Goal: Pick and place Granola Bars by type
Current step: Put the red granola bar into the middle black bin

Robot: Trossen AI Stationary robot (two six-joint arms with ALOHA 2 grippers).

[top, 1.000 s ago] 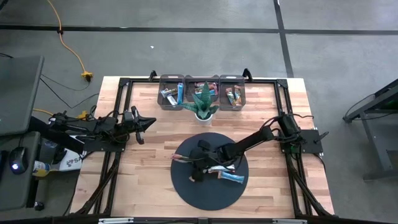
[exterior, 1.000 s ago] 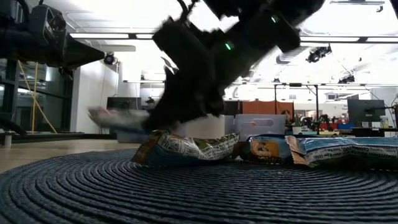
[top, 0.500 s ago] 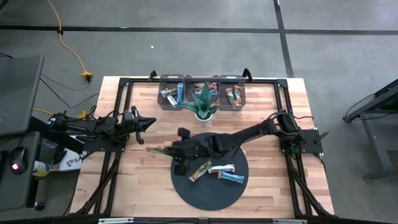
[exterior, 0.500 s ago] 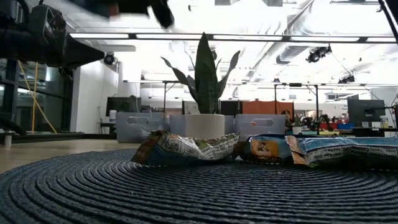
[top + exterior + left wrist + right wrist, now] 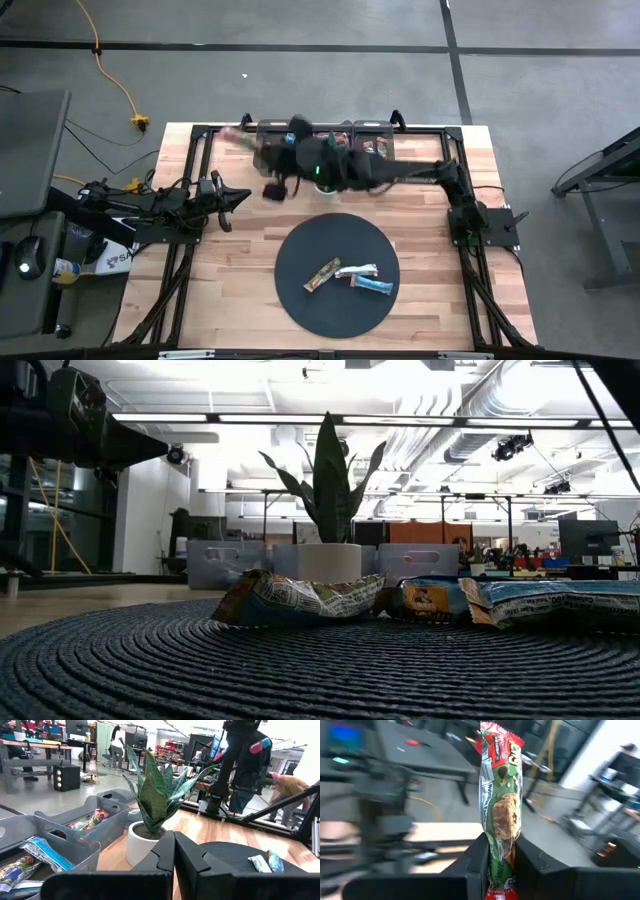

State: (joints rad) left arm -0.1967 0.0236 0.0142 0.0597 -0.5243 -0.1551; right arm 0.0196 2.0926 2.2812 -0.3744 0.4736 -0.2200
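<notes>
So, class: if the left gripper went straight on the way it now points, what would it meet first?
Most likely the white pot of the snake plant, which stands just ahead of the left gripper and slightly to one side. Depth is unclear, so it might pass beside the pot, over the round dark mat.

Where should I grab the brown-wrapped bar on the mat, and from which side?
Take the brown-wrapped bar across its narrow middle, coming straight down from above. It lies flat and diagonal on the round dark mat, so turn the fingers square to its long axis. The white bar lies close beside one end, so stay off that end. The right gripper is shut on a green bar.
</notes>
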